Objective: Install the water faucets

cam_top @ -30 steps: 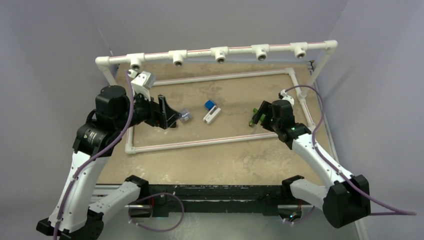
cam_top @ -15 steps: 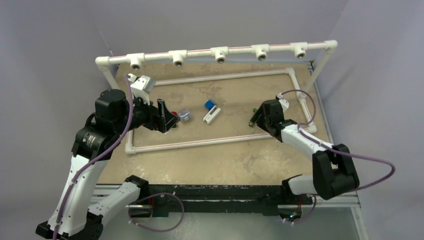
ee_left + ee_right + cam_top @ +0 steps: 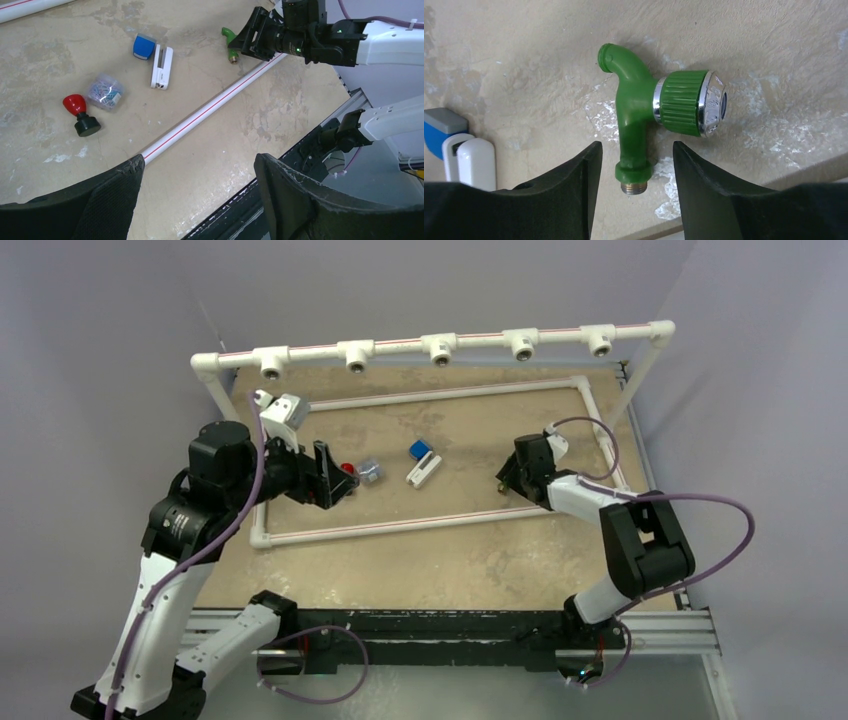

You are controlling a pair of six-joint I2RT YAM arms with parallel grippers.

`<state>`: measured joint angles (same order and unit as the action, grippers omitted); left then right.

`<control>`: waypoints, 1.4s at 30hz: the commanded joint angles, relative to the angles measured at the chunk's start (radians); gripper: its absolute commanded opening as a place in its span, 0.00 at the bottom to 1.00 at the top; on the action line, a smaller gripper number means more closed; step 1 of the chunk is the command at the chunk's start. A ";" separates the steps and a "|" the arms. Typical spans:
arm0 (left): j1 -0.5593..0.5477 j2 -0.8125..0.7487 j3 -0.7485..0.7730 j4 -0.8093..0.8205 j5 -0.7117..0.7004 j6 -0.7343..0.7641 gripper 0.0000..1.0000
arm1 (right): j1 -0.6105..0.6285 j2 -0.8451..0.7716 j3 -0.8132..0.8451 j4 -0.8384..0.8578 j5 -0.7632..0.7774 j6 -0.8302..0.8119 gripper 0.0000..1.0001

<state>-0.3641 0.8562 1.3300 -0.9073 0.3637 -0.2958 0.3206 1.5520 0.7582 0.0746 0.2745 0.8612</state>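
Note:
The green faucet [image 3: 639, 115] lies flat on the table with its brass threaded end towards my right gripper [image 3: 636, 146]. That gripper is open, with one finger on each side of the threaded end and not touching it. The faucet and the gripper also show in the top view [image 3: 503, 483] [image 3: 512, 475]. A white stapler and a blue block lie mid-table. The black stamp with red handle [image 3: 80, 114] lies just ahead of my left gripper [image 3: 199, 160], which is open and empty above the table.
A clear box of paper clips [image 3: 104, 94] sits beside the red-handled stamp. A raised pipe with several white tee fittings [image 3: 440, 348] runs along the back. A rectangular pipe frame [image 3: 400, 525] lies on the table around the faucet and the other objects.
My right arm has folded in, and its gripper has moved slightly left onto the green faucet. My left gripper has barely moved.

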 commanded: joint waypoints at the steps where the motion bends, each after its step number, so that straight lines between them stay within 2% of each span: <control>1: 0.002 -0.016 -0.001 0.012 0.030 -0.011 0.80 | 0.007 0.045 0.039 0.031 0.036 0.008 0.54; 4: 0.002 -0.020 -0.004 0.005 0.030 -0.019 0.81 | 0.013 0.071 0.036 0.038 0.043 0.003 0.51; 5: 0.002 -0.022 -0.006 0.005 0.034 -0.022 0.81 | 0.016 0.077 0.033 0.041 0.046 0.001 0.47; 14: 0.002 -0.031 -0.017 0.001 0.045 -0.037 0.82 | 0.031 0.095 0.020 0.020 0.094 -0.024 0.30; 20: 0.002 -0.036 -0.028 0.005 0.040 -0.045 0.82 | 0.038 0.068 -0.004 0.023 0.075 -0.048 0.02; 21: 0.002 -0.036 -0.029 0.005 0.040 -0.046 0.82 | 0.038 0.059 -0.007 0.023 0.064 -0.057 0.00; 26: 0.002 -0.028 -0.024 0.010 0.039 -0.052 0.82 | 0.043 -0.032 -0.035 0.039 0.016 -0.109 0.00; 34: 0.002 -0.015 -0.003 0.017 0.037 -0.064 0.82 | 0.047 -0.304 -0.086 0.032 -0.074 -0.182 0.00; 42: 0.002 -0.007 0.001 0.033 0.049 -0.096 0.82 | 0.057 -0.535 -0.106 -0.006 -0.266 -0.279 0.00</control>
<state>-0.3641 0.8505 1.3106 -0.9070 0.3935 -0.3588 0.3668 1.1091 0.6716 0.0944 0.1284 0.6582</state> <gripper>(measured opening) 0.819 0.228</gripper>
